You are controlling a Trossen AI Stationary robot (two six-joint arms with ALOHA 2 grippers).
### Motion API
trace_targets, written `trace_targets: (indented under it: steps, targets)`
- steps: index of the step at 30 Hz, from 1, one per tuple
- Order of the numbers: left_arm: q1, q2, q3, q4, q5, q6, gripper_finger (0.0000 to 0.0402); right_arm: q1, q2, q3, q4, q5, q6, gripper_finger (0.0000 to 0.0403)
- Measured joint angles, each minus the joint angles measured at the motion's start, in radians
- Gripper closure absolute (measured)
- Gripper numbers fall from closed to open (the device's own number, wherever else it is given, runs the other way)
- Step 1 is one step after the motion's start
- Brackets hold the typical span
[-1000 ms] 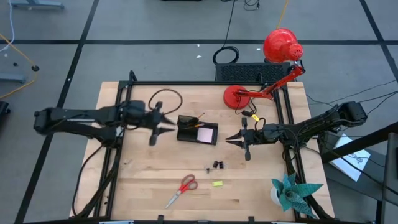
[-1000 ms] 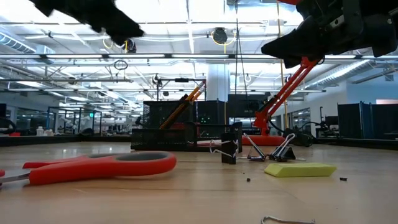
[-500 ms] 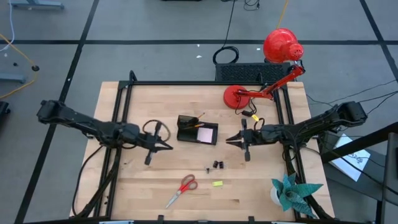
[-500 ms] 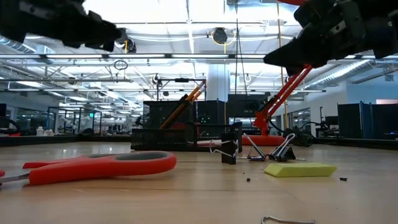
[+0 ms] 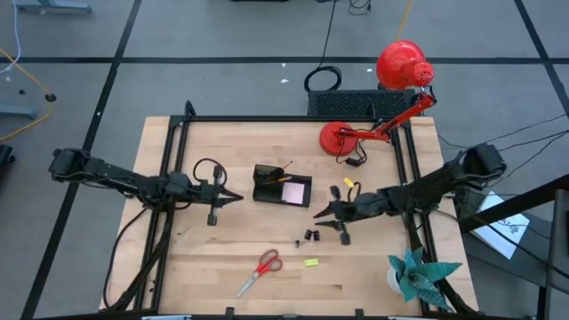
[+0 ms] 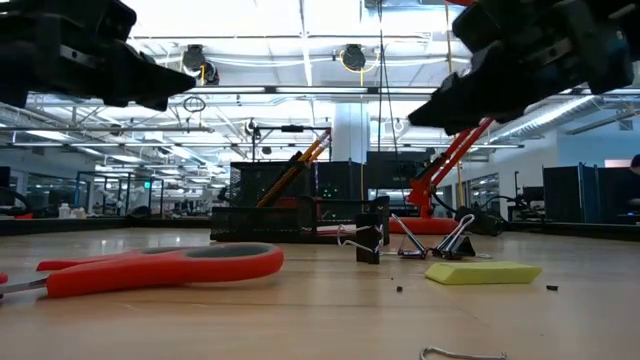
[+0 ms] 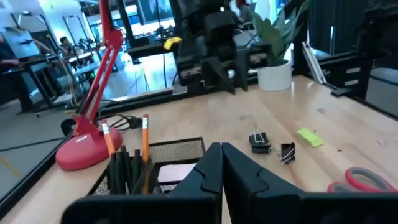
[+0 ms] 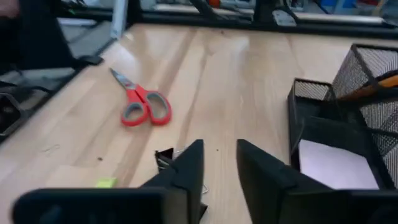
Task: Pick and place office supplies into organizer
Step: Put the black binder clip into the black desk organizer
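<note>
Since a second ago the right gripper (image 5: 318, 214) has swung down and inward from beside the organizer toward the two black clips (image 5: 310, 236), while the left gripper (image 5: 238, 197) has dropped back from the organizer's edge and pressed its fingers together; they meet with nothing between them in the left wrist view. The right gripper's fingers (image 8: 189, 168) stand a little apart, holding nothing, hovering well above the table, short of the clips.

Nearest the front edge of the table (image 5: 364, 276) lie the red-handled scissors (image 5: 260, 271), flat on the wood, and the small yellow piece (image 5: 310, 262) just beside them toward the right arm. A teal paper plant (image 5: 416, 274) stands at the front right corner, well apart from the work. The clips sit a step farther in, between the yellow piece and the right gripper.

At mid-table is the black mesh organizer (image 5: 282, 186), between the two grippers and touched by neither. An orange pencil (image 5: 277, 169) leans in its tall compartment, and the pink sticky-note pad (image 5: 292, 191) lies in the low tray section. In the low view the organizer (image 6: 270, 215) is partly hidden behind the scissors (image 6: 150, 268) and clips (image 6: 410, 240).

Farther back, a red desk lamp (image 5: 382, 98) stands on the rear right of the table, its base near a loose cable.
</note>
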Motion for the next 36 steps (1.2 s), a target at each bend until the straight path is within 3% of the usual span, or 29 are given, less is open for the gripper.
trace_targets:
  steps: [5, 9, 12, 17, 26, 36]
  targets:
    - [0.009, 0.000, 0.000, -0.010, 0.002, -0.008, 0.0394, 0.029, 0.081, 0.074, -0.124, 0.086, 0.074, 0.0251]
    - [0.008, 0.000, 0.000, -0.015, 0.003, -0.035, 0.0376, 0.061, 0.058, 0.076, -0.268, 0.085, 0.242, 0.0218]
    - [0.008, 0.000, 0.000, -0.018, 0.003, -0.054, 0.0370, 0.095, 0.013, 0.077, -0.341, 0.141, 0.379, 0.0210]
    - [0.008, 0.000, 0.000, -0.017, 0.004, -0.068, 0.0375, 0.157, -0.029, 0.077, -0.362, 0.170, 0.510, 0.0225]
    - [0.008, 0.000, 0.000, -0.017, 0.004, -0.107, 0.0398, 0.233, 0.006, 0.077, -0.413, 0.262, 0.771, 0.0271]
    - [0.008, 0.000, 0.001, -0.016, 0.005, -0.117, 0.0366, 0.232, 0.077, 0.077, -0.428, 0.292, 0.929, 0.0284]
